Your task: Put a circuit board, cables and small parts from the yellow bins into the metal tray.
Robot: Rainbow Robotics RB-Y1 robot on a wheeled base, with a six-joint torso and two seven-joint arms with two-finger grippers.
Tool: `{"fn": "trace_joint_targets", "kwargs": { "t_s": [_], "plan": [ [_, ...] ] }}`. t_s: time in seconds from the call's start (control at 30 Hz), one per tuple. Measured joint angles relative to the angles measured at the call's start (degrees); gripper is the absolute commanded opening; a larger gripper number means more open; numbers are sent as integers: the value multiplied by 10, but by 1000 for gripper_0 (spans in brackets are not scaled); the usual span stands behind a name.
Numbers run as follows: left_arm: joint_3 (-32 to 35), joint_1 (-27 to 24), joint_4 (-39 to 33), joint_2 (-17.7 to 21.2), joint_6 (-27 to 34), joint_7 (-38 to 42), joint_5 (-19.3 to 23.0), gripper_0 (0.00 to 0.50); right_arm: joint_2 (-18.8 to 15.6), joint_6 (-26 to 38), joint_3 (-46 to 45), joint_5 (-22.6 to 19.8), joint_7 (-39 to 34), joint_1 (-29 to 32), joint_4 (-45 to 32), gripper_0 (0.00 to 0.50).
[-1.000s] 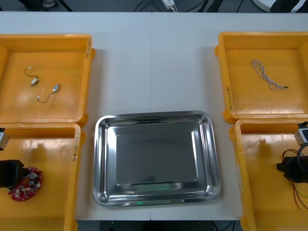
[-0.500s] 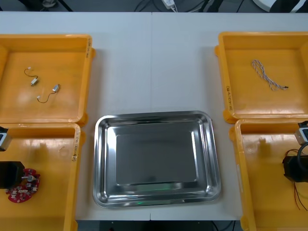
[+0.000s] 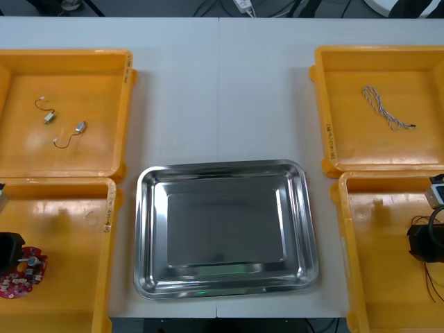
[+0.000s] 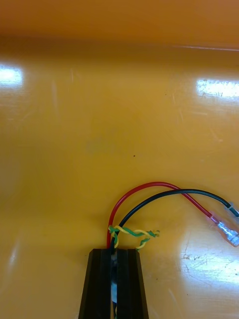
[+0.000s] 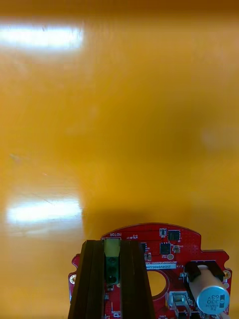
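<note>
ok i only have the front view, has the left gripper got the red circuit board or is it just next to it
observer: yes, the left gripper is shut on the round red circuit board, clamping a yellow-green component by the MOTOR print
operator: and the right one
observer: the right gripper is shut on a cable bundle, red, black and a yellow-green twist, over the yellow bin floor
operator: loose ends?
observer: red and black end in clear-sleeved terminals, outside the grip

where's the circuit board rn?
Front view: circuit board sits far left in the near-left yellow bin, gripped in the left claw; the right claw holds cables in the near-right bin.
</note>
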Motion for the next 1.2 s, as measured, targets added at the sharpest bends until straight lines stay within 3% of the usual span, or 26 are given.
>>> {"fn": "trace_joint_targets", "kwargs": {
  "t_s": [0.23,0.57,0.93,1.2],
  "plan": [
    [18,-32,-5,0,33,0,17,0,0,32,-1,-2,0,-13,-1,0],
    [31,-110,-25,0,129,0,32,0,0,166,-52,-16,0,-40,-35,0],
    [32,-194,-41,0,212,1,52,0,0,297,-142,-99,0,-97,-57,0],
    [7,-244,-61,0,233,29,52,0,0,372,-182,-122,0,-153,-60,0]
  ]
}}
